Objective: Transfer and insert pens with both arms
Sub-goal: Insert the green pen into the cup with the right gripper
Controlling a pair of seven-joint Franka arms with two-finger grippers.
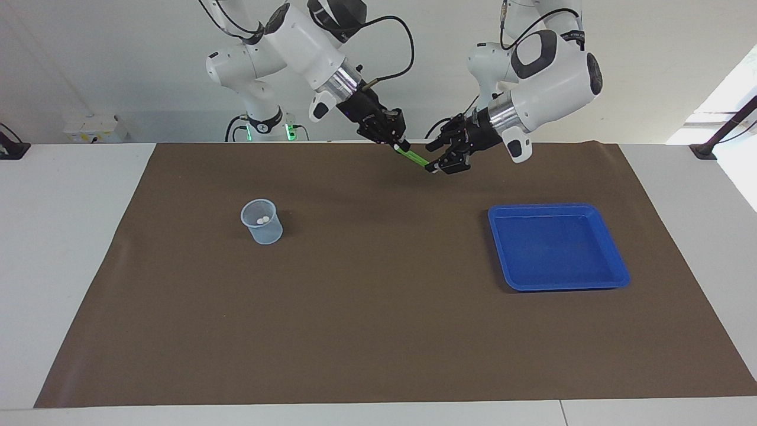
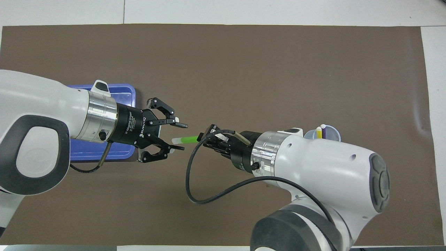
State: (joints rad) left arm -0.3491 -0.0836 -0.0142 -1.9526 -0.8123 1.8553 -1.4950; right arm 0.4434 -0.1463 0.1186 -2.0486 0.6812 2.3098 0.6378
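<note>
We see the brown mat-covered tabletop, the blue plastic tray toward the left arm's end, and the clear plastic cup, holding yellow and purple pens, toward the right arm's. Right end effector pinches the slim green marker pen in the air over the mat, long axis pointing at the left end effector, whose fingers are spread around its whitish cap. We judge the handover done and the cup insertion next.

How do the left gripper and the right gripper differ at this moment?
The left gripper is open and holds nothing, while the right gripper is shut on the green pen. The left gripper reaches in from the blue tray's end of the table, the right gripper from the clear cup's end. Both are black, two-fingered and raised above the brown mat, facing each other.
</note>
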